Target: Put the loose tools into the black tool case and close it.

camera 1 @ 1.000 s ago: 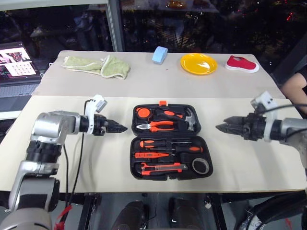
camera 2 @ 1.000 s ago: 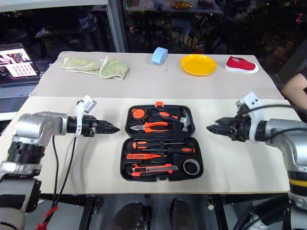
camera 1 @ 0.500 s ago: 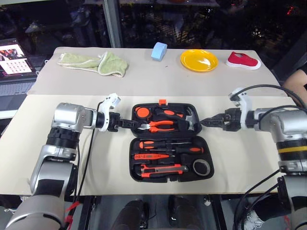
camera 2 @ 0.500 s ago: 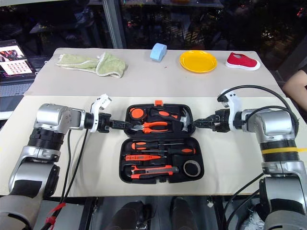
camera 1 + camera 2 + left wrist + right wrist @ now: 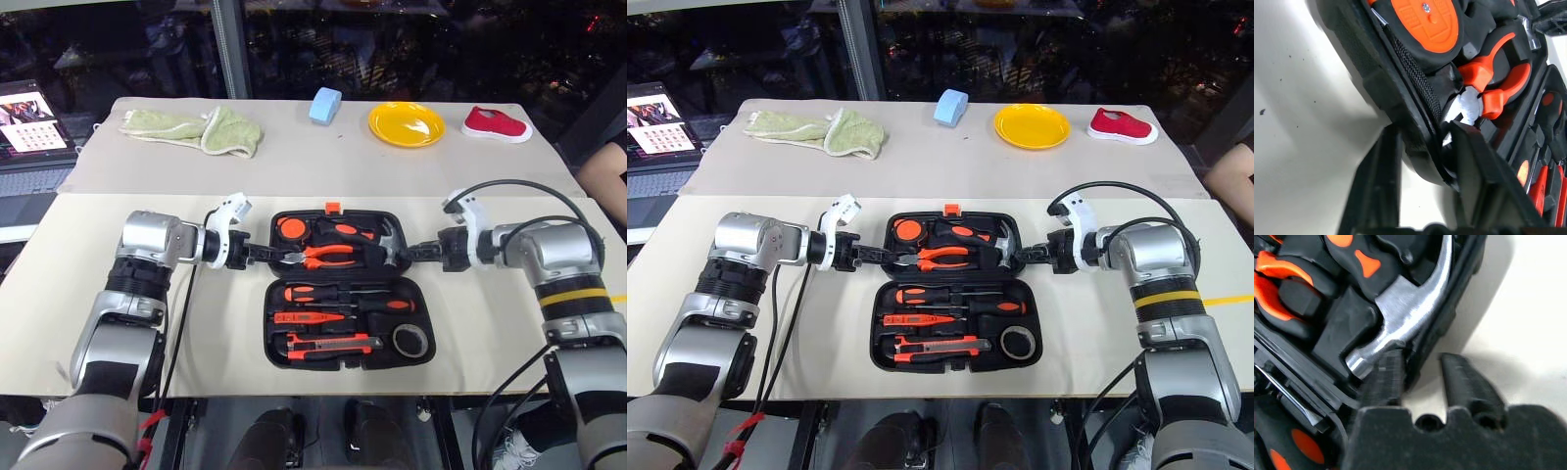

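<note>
The black tool case [image 5: 350, 289] lies open on the table [image 5: 509, 333], its tools already seated in their recesses. The left end effector [image 5: 1422, 147] pinches the far half's left rim between narrowed fingers; the right end effector [image 5: 1418, 374] pinches its right rim beside the hammer [image 5: 1400, 328]. Closing is in hand: next, both must swing that half evenly over the near half.

Count from my side:
- 1 case [image 5: 345, 363]
- 2 screwdrivers [image 5: 306, 293]
- 1 tester [image 5: 309, 317]
- 1 knife [image 5: 333, 344]
- 1 tape roll [image 5: 411, 340]
- 1 pliers [image 5: 328, 257]
- 1 hammer [image 5: 393, 246]
- 1 round orange thing [image 5: 292, 228], can't tell what
- 1 cloth [image 5: 196, 132]
- 1 blue block [image 5: 326, 104]
- 1 plate [image 5: 406, 125]
- 1 red shoe [image 5: 495, 126]
- 1 laptop [image 5: 29, 122]
</note>
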Motion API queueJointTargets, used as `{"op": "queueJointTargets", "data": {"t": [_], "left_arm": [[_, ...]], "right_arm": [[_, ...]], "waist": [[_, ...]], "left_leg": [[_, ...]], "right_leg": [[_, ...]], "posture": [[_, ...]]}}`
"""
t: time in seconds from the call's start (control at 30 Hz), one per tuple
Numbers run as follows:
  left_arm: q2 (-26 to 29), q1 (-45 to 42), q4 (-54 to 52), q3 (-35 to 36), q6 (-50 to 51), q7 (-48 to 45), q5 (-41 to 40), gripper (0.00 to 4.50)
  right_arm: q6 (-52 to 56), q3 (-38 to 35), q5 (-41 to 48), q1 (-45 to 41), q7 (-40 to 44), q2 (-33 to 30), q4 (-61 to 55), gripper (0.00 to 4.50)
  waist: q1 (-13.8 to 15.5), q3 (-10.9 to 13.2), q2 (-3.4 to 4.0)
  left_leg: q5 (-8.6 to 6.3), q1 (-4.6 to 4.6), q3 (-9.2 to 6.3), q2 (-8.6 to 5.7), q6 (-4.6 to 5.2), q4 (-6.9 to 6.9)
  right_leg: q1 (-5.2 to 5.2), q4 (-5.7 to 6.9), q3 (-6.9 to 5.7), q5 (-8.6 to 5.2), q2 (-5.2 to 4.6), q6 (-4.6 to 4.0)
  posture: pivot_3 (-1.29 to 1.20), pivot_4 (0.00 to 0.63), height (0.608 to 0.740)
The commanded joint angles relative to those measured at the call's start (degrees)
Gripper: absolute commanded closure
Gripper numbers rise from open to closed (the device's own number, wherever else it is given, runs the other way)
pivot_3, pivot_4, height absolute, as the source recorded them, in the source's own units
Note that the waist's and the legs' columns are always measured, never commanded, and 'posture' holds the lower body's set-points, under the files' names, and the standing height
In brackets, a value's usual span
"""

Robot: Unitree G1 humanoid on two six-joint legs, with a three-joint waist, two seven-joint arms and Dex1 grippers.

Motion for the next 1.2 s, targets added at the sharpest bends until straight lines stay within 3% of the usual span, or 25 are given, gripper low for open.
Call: {"op": "queueJointTargets", "data": {"t": [0.03,0.47,0.53,0.57,0.8,1.17,1.2], "left_arm": [[0.63,-0.04,-2.78,-2.04,-0.39,-2.65,-0.28,3.76],[0.86,0.89,-4.85,-3.11,-0.27,-3.99,-0.61,3.88],[0.48,1.2,-5.08,-2.7,-0.69,-3.76,-0.77,2.89],[0.31,1.28,-5.17,-2.47,-0.76,-3.63,-0.88,2.71],[3.04,-1.67,-3.22,-0.97,2.78,-5.07,-1.67,0.02],[4.4,-2.71,0.79,-1.31,1.44,-3.94,-0.1,0.02],[3.85,-2.66,0.99,-1.32,1.59,-3.51,-0.04,0.27]], "right_arm": [[-2.04,-0.57,-0.79,-1.04,0.24,0.47,-0.82,4.5],[-0.02,-3.27,0.7,0.87,-0.75,1.4,-4.73,4.5],[0.1,-3.52,0.72,0.73,-0.95,1.49,-4.55,4.5],[0.18,-3.61,0.74,0.7,-1.05,1.51,-4.55,4.5],[0.26,-3.4,0.68,-0.54,-0.73,1.21,-3.97,4.5],[-1.0,-2.58,-0.24,-0.78,-0.49,1.67,-3.33,4.5],[-1.03,-2.56,-0.26,-0.89,-0.49,1.72,-3.24,4.5]], "waist": [[-0.09,0.0,0.0],[-0.55,-0.01,0.0],[-0.54,-0.01,0.0],[-0.49,-0.01,0.0],[-0.45,-0.01,0.0],[-0.96,-0.01,0.0],[-0.96,-0.01,0.0]], "left_leg": [[0.0,0.01,0.0,0.0,0.0,0.0],[-0.01,0.02,0.0,0.0,0.02,-0.02],[-0.01,0.02,0.0,0.0,0.02,-0.01],[-0.01,0.02,0.0,0.0,0.02,-0.01],[-0.01,0.0,-0.01,-0.02,0.02,0.0],[0.01,-0.07,0.0,-0.02,0.05,-0.04],[0.01,-0.06,0.0,-0.02,0.04,-0.05]], "right_leg": [[0.01,-0.01,0.01,0.0,0.0,0.0],[0.0,0.01,0.02,0.0,0.0,0.01],[0.0,0.0,0.02,0.0,0.0,0.01],[0.0,0.0,0.02,0.0,0.0,0.01],[-0.02,0.01,0.02,0.0,0.0,0.01],[-0.1,0.04,0.01,0.0,0.02,0.01],[-0.1,0.03,0.01,0.0,0.02,0.01]], "posture": [[0.0,0.15,0.732],[0.0,0.15,0.732],[0.0,0.15,0.732],[0.0,0.15,0.732],[0.0,0.15,0.732],[0.0,0.15,0.732],[0.0,0.15,0.732]]}}
